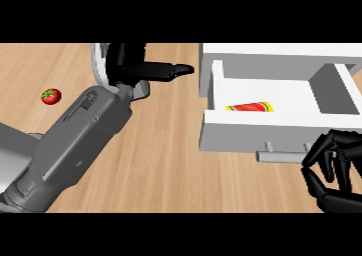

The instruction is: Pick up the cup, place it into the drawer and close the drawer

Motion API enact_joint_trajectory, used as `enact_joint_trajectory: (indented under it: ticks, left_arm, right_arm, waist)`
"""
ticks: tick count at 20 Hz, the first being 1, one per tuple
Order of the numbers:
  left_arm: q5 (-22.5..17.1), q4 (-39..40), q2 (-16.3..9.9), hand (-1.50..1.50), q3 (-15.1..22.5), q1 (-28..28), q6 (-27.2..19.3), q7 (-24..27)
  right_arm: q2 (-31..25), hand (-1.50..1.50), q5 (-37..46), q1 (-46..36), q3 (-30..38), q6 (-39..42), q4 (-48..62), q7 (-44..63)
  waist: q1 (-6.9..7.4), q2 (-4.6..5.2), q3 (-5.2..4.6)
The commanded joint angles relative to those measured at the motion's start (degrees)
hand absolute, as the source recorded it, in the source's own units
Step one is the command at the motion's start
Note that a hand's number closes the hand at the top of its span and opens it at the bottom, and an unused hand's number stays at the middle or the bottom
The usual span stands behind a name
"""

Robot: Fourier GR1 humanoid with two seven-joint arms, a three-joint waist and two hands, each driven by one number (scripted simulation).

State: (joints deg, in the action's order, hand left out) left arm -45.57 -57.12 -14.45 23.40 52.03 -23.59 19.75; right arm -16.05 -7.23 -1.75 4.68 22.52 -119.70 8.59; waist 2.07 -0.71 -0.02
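Head view gives you a steep look down at the wooden counter, and plenty is cut off. Your left hand sits up top with thumb straight, pointing toward the drawer unit; its upper part runs out of view and it hides most of a pale object behind it. Your right hand is clipped by the lower right edge, fingers curled over nothing, hovering just by the drawer's handle. Count it up: one drawer, pulled open; one cup, red with a green rim, lying on its side inside; one tomato far left. Cup lies between your hands, touching neither.
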Motion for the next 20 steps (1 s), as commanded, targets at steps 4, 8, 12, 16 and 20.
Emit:
enact_joint_trajectory:
  ticks: [4,8,12,16,20]
  left_arm:
    - [-2.0,-18.0,-11.6,-1.50,-3.4,-16.4,2.8,-4.7]
    - [-0.8,-23.3,-10.8,-1.50,-3.3,-24.3,2.9,-1.9]
    - [-3.6,-23.6,-15.2,-1.50,-6.6,-26.3,8.8,-3.1]
    - [-2.4,-25.9,-15.4,-1.50,-6.6,-34.4,11.3,0.2]
    - [-0.4,-30.6,-15.5,-1.50,-8.4,-39.5,10.9,0.9]
  right_arm:
    - [1.0,1.50,8.9,-0.9,-3.4,-1.4,4.2,-1.1]
    - [0.1,1.50,19.1,-2.4,-6.8,-1.8,9.5,-6.8]
    - [-4.9,1.50,29.8,-4.7,-11.2,-1.4,9.7,-9.6]
    - [-6.8,1.50,38.1,-4.1,-12.3,-5.4,19.4,-19.4]
    - [-0.1,1.50,46.1,-8.7,-18.7,-11.0,26.2,-16.4]
  waist:
    - [-0.14,0.31,0.01]
    - [-0.51,0.58,0.03]
    - [-0.24,0.64,0.00]
    - [-0.61,0.78,0.06]
    - [-1.14,0.70,0.03]
